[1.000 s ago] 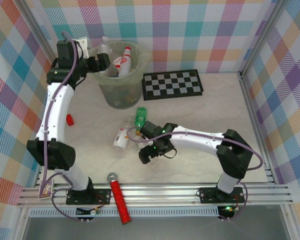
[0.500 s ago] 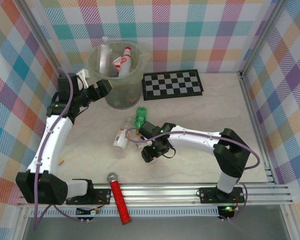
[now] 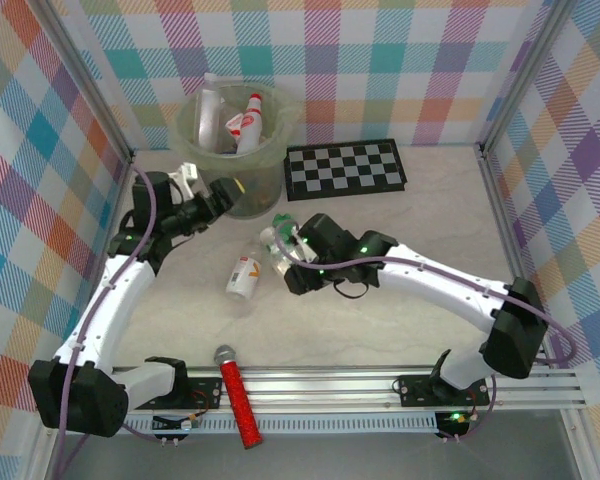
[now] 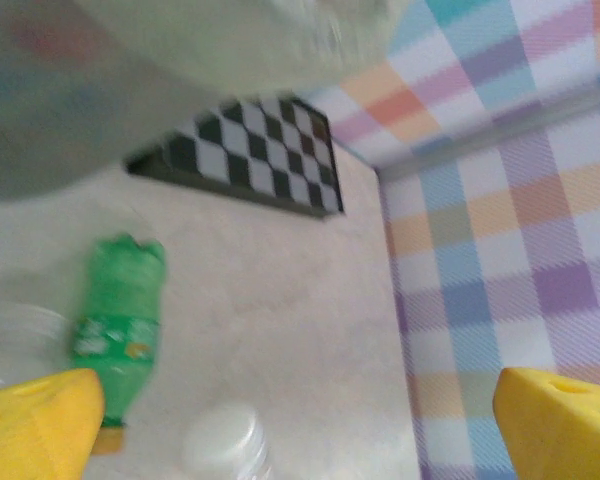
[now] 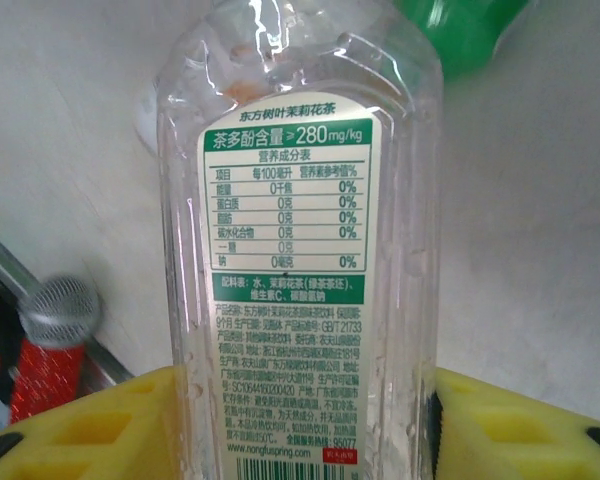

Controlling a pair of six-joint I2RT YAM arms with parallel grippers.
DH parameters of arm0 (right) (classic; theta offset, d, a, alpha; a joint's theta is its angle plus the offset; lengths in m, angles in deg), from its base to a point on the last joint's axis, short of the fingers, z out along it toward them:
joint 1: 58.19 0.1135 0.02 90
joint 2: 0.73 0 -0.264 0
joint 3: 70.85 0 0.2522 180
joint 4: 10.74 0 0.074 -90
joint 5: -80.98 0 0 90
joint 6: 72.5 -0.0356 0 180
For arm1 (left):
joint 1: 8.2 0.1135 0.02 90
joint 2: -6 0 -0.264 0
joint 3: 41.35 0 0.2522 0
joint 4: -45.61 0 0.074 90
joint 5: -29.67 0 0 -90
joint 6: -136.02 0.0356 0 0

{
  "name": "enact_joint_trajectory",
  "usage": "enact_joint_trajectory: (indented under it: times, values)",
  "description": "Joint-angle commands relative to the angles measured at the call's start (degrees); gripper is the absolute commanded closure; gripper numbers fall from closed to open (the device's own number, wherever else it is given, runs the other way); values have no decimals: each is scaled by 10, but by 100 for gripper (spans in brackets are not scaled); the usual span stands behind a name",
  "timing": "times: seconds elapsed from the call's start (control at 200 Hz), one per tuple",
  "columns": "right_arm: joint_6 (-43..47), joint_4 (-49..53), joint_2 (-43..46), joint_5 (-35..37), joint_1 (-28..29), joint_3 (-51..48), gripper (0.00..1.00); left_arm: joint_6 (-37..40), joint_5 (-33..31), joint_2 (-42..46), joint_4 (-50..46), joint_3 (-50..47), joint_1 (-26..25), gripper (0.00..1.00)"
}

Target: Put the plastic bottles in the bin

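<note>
The right end effector (image 3: pixel 283 265) is clenched on a green-labelled clear bottle (image 3: pixel 273 248) near the middle of the desk (image 3: pixel 410 220). In the right wrist view this bottle (image 5: pixel 290 250) stands between the two yellow fingers (image 5: pixel 80 430) and touches both of them, with its printed label turned to the camera. If its base rests on the desk or not, I cannot tell. Just beyond its top lies the green bottle (image 3: pixel 281 221), on its side, between the held bottle and the bin (image 3: pixel 268 165). One more plastic bottle, the red-labelled clear bottle (image 3: pixel 243 275), lies on the desk just to the left of the right end effector. The bin stands at the far left part of the desk and already contains some bottles, among them a white bottle with red print (image 3: pixel 246 124) that leans against the rim. The left end effector (image 3: pixel 230 190) is released: in the left wrist view its yellow fingertips (image 4: pixel 30 420) are wide apart and nothing is between them. It hangs just beside the near wall of the bin. The chequered board (image 3: pixel 345 168) lies flat to the right of the bin, and a red microphone (image 3: pixel 235 390) lies on the rail at the near edge.
</note>
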Motion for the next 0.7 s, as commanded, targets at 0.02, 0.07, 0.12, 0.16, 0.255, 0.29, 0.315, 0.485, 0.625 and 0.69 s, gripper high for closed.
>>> enact_joint_trajectory:
  times: [0.02, 0.07, 0.12, 0.16, 0.255, 0.29, 0.315, 0.485, 0.625, 0.69]
  values:
    - [-4, -109, 30, 19, -6, -6, 46, -62, 26, -8, 93, -10, -57, 0]
    - [2, -120, 31, 15, -6, -2, 46, -66, 13, -15, 103, -14, -70, 1]
    - [8, -121, 28, 11, -7, 6, 46, -72, 5, -25, 117, -18, -78, 6]
    - [10, -121, 25, 5, -6, 11, 46, -81, 3, -34, 134, -21, -83, 9]
    - [10, -124, 18, 2, -6, 14, 46, -103, 5, -52, 169, -29, -91, 19]
    - [8, -126, 16, 4, -6, 15, 46, -106, 5, -57, 173, -29, -95, 22]
    - [9, -126, 14, 5, -6, 16, 46, -105, 4, -59, 171, -27, -97, 24]
    - [5, -148, 8, 0, -8, 18, 47, -87, -14, -62, 140, -22, -99, 31]
    - [5, -144, -1, -3, -9, 27, 47, -89, -18, -65, 144, -23, -98, 45]
    - [5, -147, -4, -5, -12, 28, 47, -86, -20, -67, 143, -18, -99, 51]
